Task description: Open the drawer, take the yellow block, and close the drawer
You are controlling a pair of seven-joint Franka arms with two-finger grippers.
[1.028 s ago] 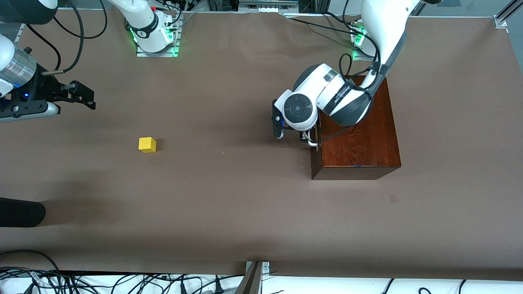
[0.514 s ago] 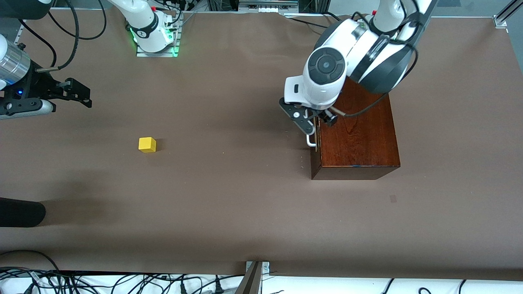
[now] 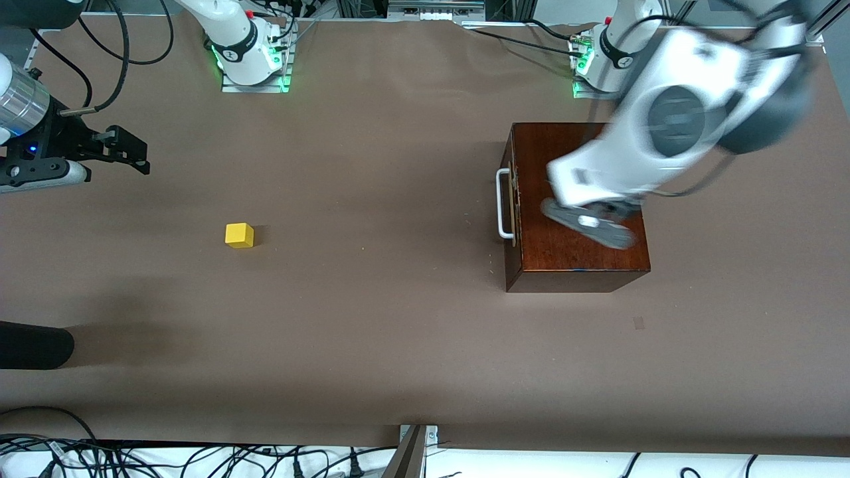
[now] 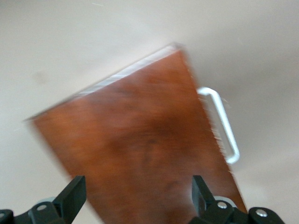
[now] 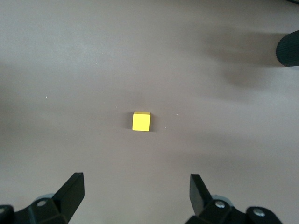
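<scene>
The dark mahogany box (image 3: pixel 578 206) stands toward the left arm's end of the table. Its drawer front (image 3: pixel 510 199) is flush with the box, and the white loop handle (image 3: pixel 505 202) faces the right arm's end. My left gripper (image 3: pixel 593 226) is open and empty, up over the box top. The left wrist view shows the box top (image 4: pixel 140 149) between the spread fingers (image 4: pixel 74 195) and the handle beyond the right finger's tip. The yellow block (image 3: pixel 239 235) sits on the bare table. My right gripper (image 3: pixel 126 154) is open and empty above the table, and the block (image 5: pixel 141 121) lies ahead of its fingers (image 5: pixel 72 190).
A black rounded object (image 3: pixel 33 345) lies at the table edge toward the right arm's end, nearer the front camera than the block; it also shows in the right wrist view (image 5: pixel 288 49). Cables run along the front edge (image 3: pixel 199 458).
My left gripper left the drawer handle, rose and swung over the box top toward the left arm's end. The handle now shows in full. The right gripper shifted slightly.
</scene>
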